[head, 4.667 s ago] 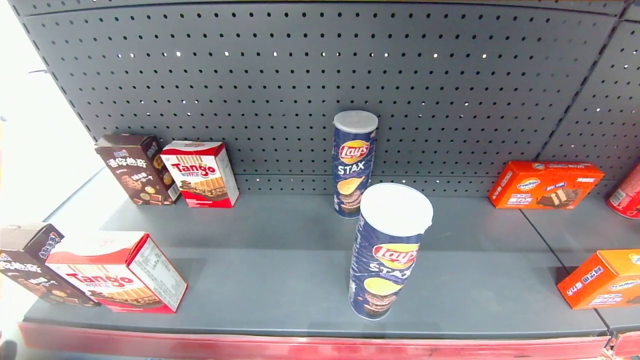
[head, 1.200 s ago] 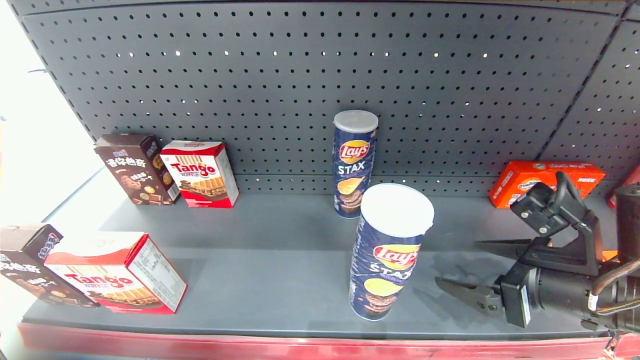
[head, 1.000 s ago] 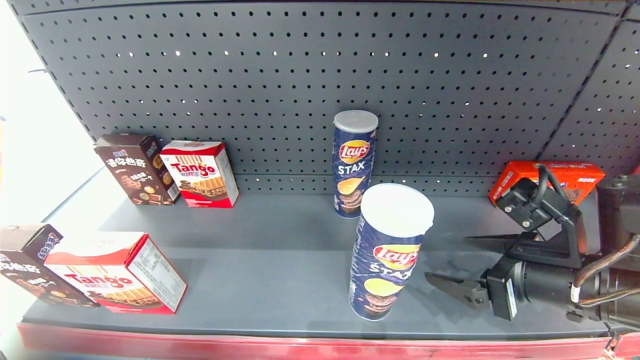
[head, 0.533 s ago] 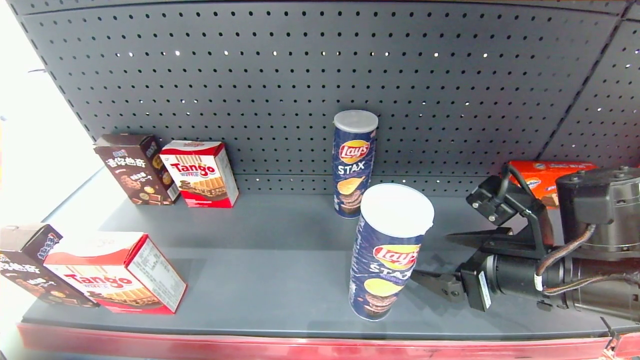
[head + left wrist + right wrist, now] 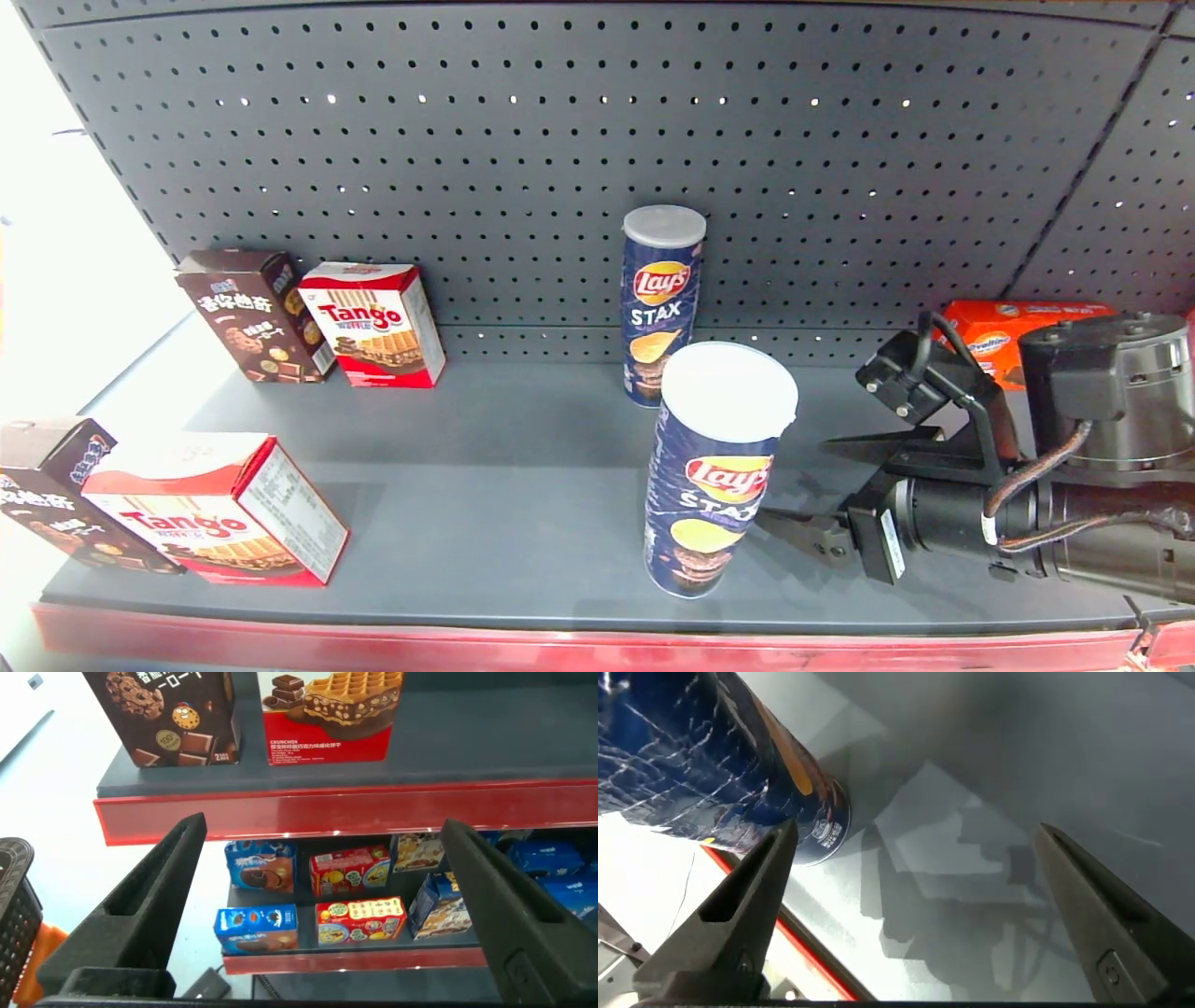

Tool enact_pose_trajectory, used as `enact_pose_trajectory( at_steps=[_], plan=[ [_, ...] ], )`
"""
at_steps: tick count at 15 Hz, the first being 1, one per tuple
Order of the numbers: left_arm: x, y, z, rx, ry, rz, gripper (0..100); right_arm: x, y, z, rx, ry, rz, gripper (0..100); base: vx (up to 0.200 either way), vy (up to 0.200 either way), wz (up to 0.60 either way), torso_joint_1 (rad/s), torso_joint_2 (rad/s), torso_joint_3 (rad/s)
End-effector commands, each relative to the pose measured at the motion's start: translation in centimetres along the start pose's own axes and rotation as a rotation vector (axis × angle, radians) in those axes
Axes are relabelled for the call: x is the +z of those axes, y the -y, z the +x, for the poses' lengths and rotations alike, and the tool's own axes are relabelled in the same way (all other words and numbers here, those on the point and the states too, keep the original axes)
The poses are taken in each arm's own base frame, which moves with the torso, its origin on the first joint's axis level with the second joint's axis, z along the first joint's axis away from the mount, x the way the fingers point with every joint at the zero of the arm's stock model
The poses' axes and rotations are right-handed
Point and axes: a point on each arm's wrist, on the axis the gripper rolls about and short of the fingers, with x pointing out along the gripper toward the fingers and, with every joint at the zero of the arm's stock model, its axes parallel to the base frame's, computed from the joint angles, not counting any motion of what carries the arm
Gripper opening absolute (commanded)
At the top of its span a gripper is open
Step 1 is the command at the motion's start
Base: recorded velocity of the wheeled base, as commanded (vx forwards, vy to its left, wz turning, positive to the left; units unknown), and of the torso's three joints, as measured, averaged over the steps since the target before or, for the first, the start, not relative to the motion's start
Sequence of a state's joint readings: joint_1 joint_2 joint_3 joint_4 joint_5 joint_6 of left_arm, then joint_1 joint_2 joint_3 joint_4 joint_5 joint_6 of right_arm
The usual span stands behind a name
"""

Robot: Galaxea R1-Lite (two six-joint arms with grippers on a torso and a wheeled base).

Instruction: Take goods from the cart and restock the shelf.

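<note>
Two tall blue chip cans with white lids stand on the grey shelf (image 5: pixel 485 485): one at the back (image 5: pixel 661 289) and one near the front edge (image 5: pixel 714 476). My right gripper (image 5: pixel 792 482) lies open just right of the front can, low down, its near fingertip (image 5: pixel 764 518) at the can's side. The right wrist view shows the can's base (image 5: pixel 710 765) beside the open right gripper (image 5: pixel 915 835). My left gripper (image 5: pixel 322 831) is open and holds nothing, below the shelf's red front edge (image 5: pixel 374 807).
Red wafer boxes (image 5: pixel 224 513) (image 5: pixel 378 322) and brown cookie boxes (image 5: pixel 252 313) (image 5: pixel 47 495) stand at the shelf's left. An orange box (image 5: pixel 990 327) sits behind my right arm. Lower shelves hold small boxes (image 5: pixel 346 896). A black basket (image 5: pixel 14 915) is beside them.
My right arm came in from the right and slid left along the shelf to the front can. The can's top has shifted a little left.
</note>
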State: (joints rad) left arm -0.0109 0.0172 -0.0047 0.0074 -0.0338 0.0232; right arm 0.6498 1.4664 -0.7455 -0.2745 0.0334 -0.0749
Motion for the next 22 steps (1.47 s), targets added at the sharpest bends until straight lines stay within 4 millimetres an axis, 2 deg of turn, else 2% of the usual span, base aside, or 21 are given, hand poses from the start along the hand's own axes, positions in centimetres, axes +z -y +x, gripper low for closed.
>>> enact_pose_trajectory(
  at_steps=[1,22],
  plan=[
    [0.0,0.0,0.0,0.0,-0.003,0.0,100,0.1,0.0,-0.1,0.002,0.005,-0.001,100,0.0,0.0,0.0,0.0,0.0,0.0],
    [0.0,0.0,0.0,0.0,-0.003,-0.002,100,-0.2,-1.5,0.4,0.057,-0.014,-0.027,100,0.0,0.0,0.0,0.0,0.0,0.0]
  ],
)
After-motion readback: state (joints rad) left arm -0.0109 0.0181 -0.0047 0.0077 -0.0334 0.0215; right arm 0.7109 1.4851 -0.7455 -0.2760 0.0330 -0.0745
